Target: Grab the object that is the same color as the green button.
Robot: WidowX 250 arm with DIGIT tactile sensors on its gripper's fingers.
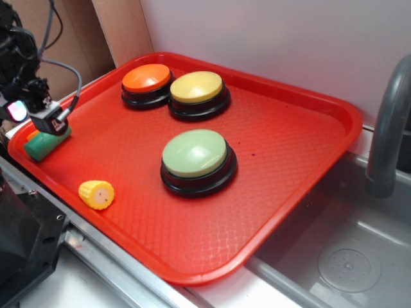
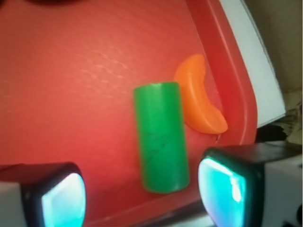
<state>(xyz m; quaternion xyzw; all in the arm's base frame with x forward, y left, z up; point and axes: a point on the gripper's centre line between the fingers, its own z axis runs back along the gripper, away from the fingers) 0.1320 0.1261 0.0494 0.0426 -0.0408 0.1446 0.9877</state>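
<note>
The object is a small green cylinder (image 1: 45,145) (image 2: 161,135) lying at the left corner of the red tray (image 1: 282,115), with an orange piece (image 2: 199,97) beside it against the tray wall. My gripper (image 1: 46,119) (image 2: 142,191) hangs just above it, open; the cylinder's near end lies between the two glowing pads (image 2: 220,187), untouched. The green button (image 1: 196,157), a pale-green dome on a black base, stands mid-tray.
An orange-domed button (image 1: 146,83) and a yellow-domed button (image 1: 198,93) stand at the tray's back. A yellow corn piece (image 1: 96,194) lies near the front edge. A grey sink (image 1: 347,256) and faucet (image 1: 388,128) are at the right.
</note>
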